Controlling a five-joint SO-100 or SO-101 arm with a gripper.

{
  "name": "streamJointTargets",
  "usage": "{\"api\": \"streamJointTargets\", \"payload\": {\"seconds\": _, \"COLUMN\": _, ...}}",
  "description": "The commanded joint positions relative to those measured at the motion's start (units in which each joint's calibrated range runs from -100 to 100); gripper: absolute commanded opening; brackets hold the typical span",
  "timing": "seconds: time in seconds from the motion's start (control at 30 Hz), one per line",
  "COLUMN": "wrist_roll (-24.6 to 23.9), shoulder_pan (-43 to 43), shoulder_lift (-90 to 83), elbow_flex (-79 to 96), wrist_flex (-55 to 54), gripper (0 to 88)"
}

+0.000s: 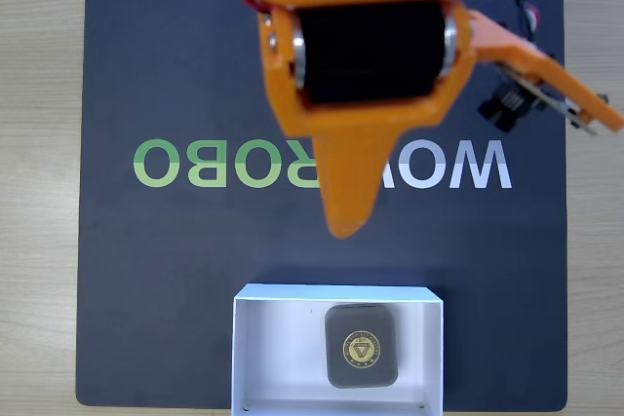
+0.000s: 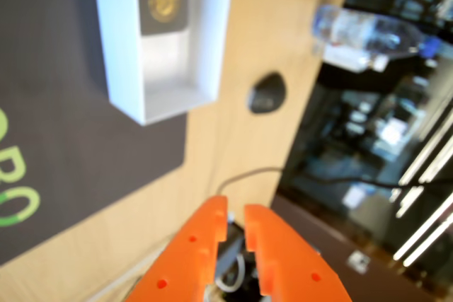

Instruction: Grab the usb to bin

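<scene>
Wrist view: fingers nearly closed, empty

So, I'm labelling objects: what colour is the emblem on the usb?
Gold, a ring with a triangle, on the grey usb lying in the bin; clearest in the fixed view.

Grey usb, white bin, orange tool

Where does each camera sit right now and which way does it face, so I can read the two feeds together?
Fixed view: sits above, looking straight down on the dark mat; the orange arm enters from the top edge, its gripper pointing down the picture toward the bin.
Wrist view: rides on the arm, looking out past the two orange fingers, nearly closed, at the bottom edge, over the wooden table toward a bottle.
Shared: both show the bin with the usb lying inside, and the mat.
</scene>
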Motion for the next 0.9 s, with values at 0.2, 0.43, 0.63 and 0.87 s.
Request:
{"api": "streamJointTargets", "payload": {"seconds": 0.2, "wrist_roll": 0.2, "shoulder_pan": 3.7, "shoulder_lift": -35.1, "elbow_flex": 25.7, "wrist_flex": -0.6, "gripper": 3.0}}
{"api": "streamJointTargets", "payload": {"seconds": 0.43, "wrist_roll": 0.1, "shoulder_pan": 5.6, "shoulder_lift": -60.1, "elbow_flex": 54.7, "wrist_flex": -0.6, "gripper": 3.0}}
{"api": "streamJointTargets", "payload": {"seconds": 0.63, "wrist_roll": 0.2, "shoulder_pan": 5.3, "shoulder_lift": -80.7, "elbow_flex": 76.6, "wrist_flex": -0.5, "gripper": 3.0}}
{"api": "streamJointTargets", "payload": {"seconds": 0.87, "wrist_roll": 0.2, "shoulder_pan": 5.3, "shoulder_lift": -89.6, "elbow_flex": 90.3, "wrist_flex": 0.4, "gripper": 3.0}}
